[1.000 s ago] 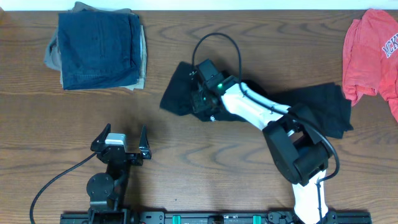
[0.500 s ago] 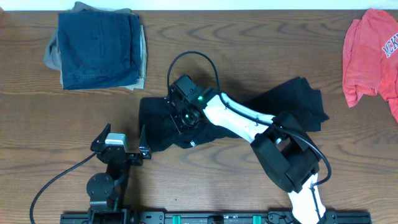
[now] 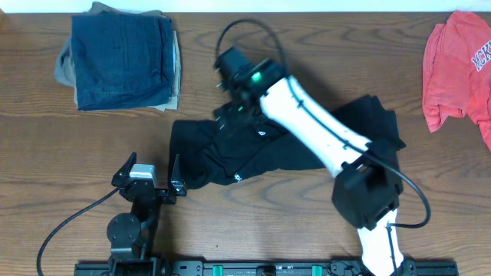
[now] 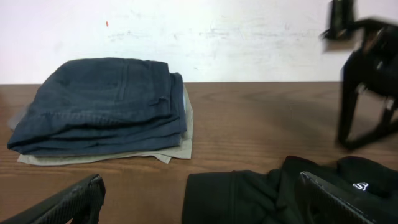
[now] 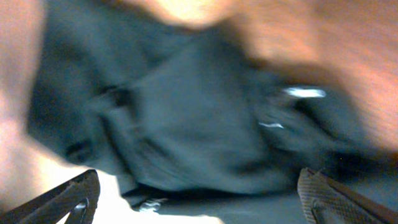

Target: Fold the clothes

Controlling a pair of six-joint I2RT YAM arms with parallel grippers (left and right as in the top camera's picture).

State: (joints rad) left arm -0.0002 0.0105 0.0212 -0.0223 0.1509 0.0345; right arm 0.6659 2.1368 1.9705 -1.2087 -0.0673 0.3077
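now | one black garment [image 3: 230, 149] | one denim stack [image 3: 123, 57] | one red shirt [image 3: 456, 65]

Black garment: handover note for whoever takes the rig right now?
Left gripper: open, empty, near the front edge, close to the garment's left end.
Right gripper: open, empty, raised over the far part of the black garment; its wrist view is blurred.
Garment: crumpled in a wide heap mid-table, white logos showing.
Done: no fold visible.
Left: spread it flat, then do every fold.
Denim stack and red shirt lie apart at the far corners.
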